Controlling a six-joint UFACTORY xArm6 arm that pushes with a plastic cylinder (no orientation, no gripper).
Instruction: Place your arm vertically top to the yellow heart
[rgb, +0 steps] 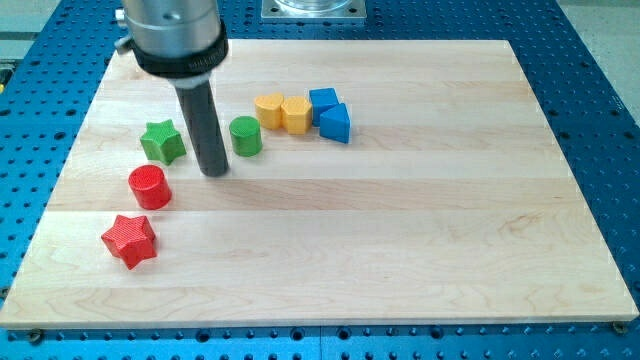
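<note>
On the bench (400, 250) I count eight blocks, two per colour. My tip (215, 172) sits between green star (163, 141) and green cylinder (245, 135). The yellow heart (269, 108) lies right of it, its shape hard to confirm. I have no gripper, only a rod.

Yellow heart (269, 107): small yellow block, lobed outline, lying flat on wooden board (400, 240), upper-middle area. Part of tight row of four: yellow hexagon (296, 113) touching it on view's right, then blue cube (323, 101) and blue triangle (336, 123) further right. Green cylinder (245, 135) just beside it, toward view's lower left, small gap between. Heart's top face plain, same yellow as its hexagon neighbour.
</note>
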